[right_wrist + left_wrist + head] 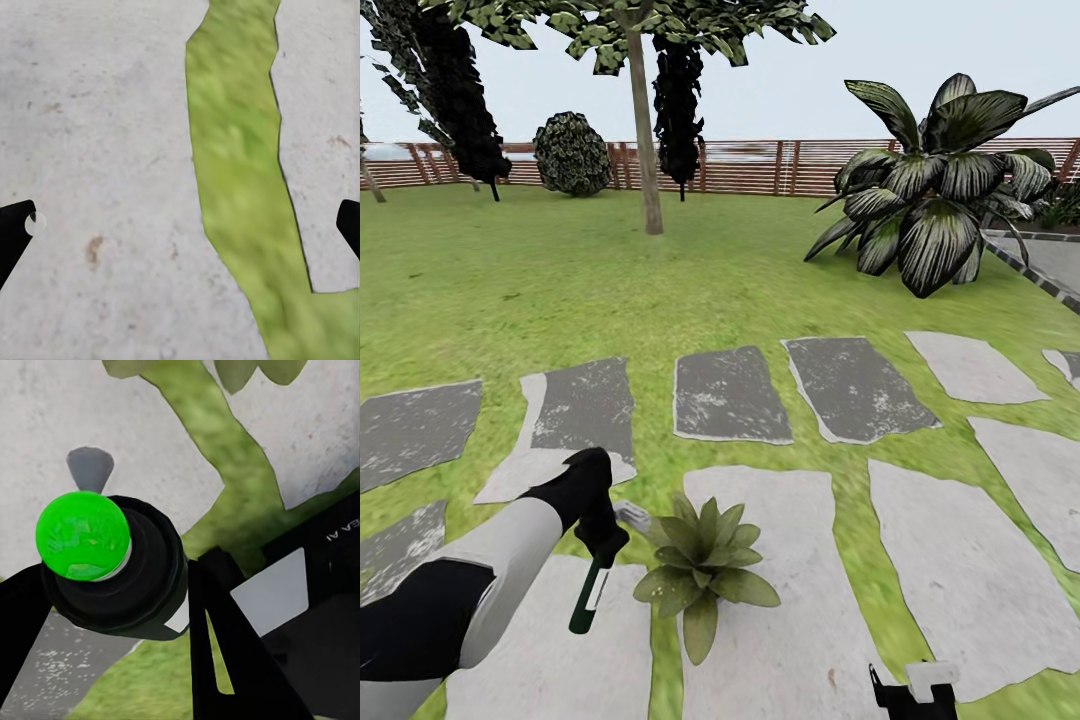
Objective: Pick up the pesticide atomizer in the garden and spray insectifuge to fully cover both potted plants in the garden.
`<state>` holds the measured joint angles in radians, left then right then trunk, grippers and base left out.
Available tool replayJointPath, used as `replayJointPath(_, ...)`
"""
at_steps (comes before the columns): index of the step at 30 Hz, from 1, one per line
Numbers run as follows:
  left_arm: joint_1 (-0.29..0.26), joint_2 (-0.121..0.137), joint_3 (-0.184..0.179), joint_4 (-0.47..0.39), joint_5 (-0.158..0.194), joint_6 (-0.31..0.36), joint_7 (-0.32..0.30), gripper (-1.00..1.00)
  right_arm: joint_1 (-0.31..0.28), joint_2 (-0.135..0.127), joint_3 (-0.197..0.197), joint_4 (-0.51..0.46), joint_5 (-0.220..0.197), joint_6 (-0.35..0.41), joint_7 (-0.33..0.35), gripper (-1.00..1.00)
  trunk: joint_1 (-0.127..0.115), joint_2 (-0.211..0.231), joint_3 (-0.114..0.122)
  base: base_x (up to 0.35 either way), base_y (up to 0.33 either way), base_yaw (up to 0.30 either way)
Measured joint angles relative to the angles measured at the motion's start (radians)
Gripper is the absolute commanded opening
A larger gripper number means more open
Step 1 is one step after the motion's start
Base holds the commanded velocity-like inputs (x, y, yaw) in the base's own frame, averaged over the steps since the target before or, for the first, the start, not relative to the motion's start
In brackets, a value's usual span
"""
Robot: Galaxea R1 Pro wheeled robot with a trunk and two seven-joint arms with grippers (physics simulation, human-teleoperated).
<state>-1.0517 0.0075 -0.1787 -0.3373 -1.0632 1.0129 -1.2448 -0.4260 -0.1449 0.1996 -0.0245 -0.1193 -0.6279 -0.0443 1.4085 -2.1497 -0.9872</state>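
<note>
The left gripper (600, 545) is closed around the pesticide atomizer (589, 597). The dark green bottle hangs down below the jaws, with a white strip along it. Its pale grey head (632, 517) pokes out toward a potted plant (703, 570). The head is just beside the plant's pointed green leaves. The plant sits on a light grey stepping stone (790, 640). More flat stones, some light and some dark, lie in the green grass (560, 290). Far back stands a thin tree trunk (644, 130) and a brown wooden fence (760, 166). A big plant with striped leaves (935, 190) grows at the right. Part of the right gripper (915, 692) peeks in at the bottom edge.
</note>
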Motion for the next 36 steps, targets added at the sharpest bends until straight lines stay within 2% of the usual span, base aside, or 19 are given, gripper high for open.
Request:
replayJointPath(5,0.004,0.002,-0.003,0.007,-0.001,-0.004,0.0,-1.0,0.0,0.002,0.0,0.0,0.0,0.0,0.0,1.0,0.0,0.0,0.0,0.001,0.0,0.0)
replayJointPath(9,0.01,0.017,-0.004,0.012,-0.002,-0.006,0.0,-1.0,0.0,0.004,0.0,0.0,0.0,0.0,0.0,1.0,0.0,0.0,0.0,0.051,0.006,0.0)
replayJointPath(17,0.016,0.014,-0.003,0.0,-0.004,-0.003,0.0,-1.0,0.0,0.005,0.0,0.0,0.0,0.0,0.0,1.0,0.0,0.0,0.0,0.168,0.032,0.0)
replayJointPath(20,0.009,0.008,-0.001,-0.001,-0.004,-0.002,0.0,-1.0,0.0,0.005,0.0,0.0,0.0,0.0,0.0,1.0,0.0,0.0,0.0,0.007,0.001,0.0)
replayJointPath(24,0.005,-0.019,-0.004,-0.003,-0.002,-0.003,0.001,-1.0,0.0,0.005,0.0,0.0,0.0,0.0,0.0,1.0,0.0,0.0,0.0,0.0,0.0,0.0)
replayJointPath(26,0.005,-0.021,-0.006,-0.002,-0.004,-0.005,0.001,-1.0,0.0,0.005,0.0,0.0,0.0,0.0,0.0,1.0,0.0,0.0,0.0,0.0,0.0,0.0)
replayJointPath(30,0.013,-0.01,-0.009,0.001,-0.004,-0.006,0.001,-1.0,0.0,0.005,0.0,0.0,0.0,0.0,0.0,1.0,0.0,0.0,0.0,0.0,0.0,0.0)
replayJointPath(36,0.021,0.026,-0.009,0.012,-0.006,-0.01,0.002,-1.0,0.0,0.005,0.0,0.0,0.0,0.0,0.0,1.0,0.0,0.0,0.0,0.0,0.0,0.0)
